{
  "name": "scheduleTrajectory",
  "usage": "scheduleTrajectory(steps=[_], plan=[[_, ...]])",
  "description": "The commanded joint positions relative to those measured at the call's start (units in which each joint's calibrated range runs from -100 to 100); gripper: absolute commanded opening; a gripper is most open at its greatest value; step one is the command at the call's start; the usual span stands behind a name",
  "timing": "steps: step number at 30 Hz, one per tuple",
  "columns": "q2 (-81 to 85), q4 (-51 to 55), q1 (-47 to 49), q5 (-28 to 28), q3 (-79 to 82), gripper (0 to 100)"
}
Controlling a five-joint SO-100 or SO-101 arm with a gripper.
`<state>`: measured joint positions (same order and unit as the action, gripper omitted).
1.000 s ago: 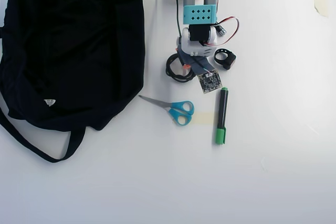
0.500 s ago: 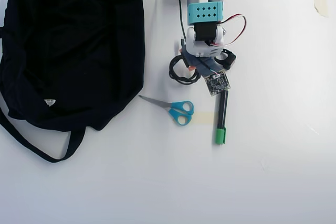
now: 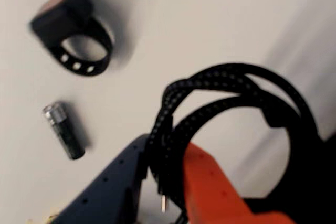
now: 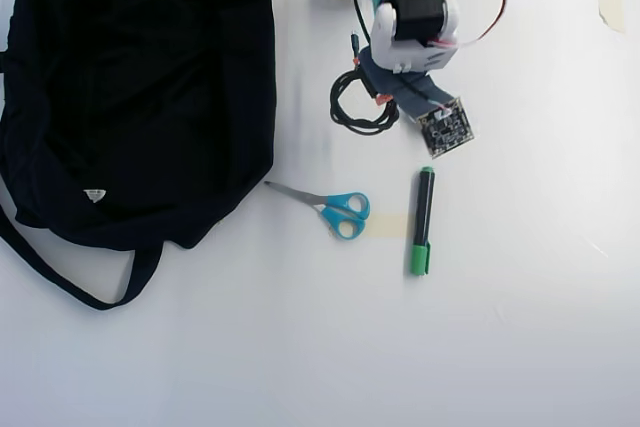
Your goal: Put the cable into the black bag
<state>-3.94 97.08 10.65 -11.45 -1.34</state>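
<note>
Now mid-task: gripper clamped on cable, dark and orange fingers pinching black coil in wrist view. Overhead view shows cable hanging at gripper, right of black bag, apart from it. Pickup looks done; carry to bag and release remain. Ring-shaped strap, small battery, scissors, green marker lie on white table.

No legible text, labels or numbers anywhere.
</note>
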Motion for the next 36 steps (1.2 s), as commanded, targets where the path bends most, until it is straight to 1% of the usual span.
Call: scheduleTrajectory(steps=[1,10,23,28,29,36], plan=[[9.6,2.1,0.8,-1.4,-2.5,2],[20.0,2.1,-1.0,-0.9,-2.1,2],[26.8,2.1,-14.5,-0.5,1.1,2],[26.8,1.8,-19.9,6.4,0.8,2],[26.8,1.7,-21.0,7.1,0.4,2],[25.9,-4.6,-31.6,7.5,0.7,2]])
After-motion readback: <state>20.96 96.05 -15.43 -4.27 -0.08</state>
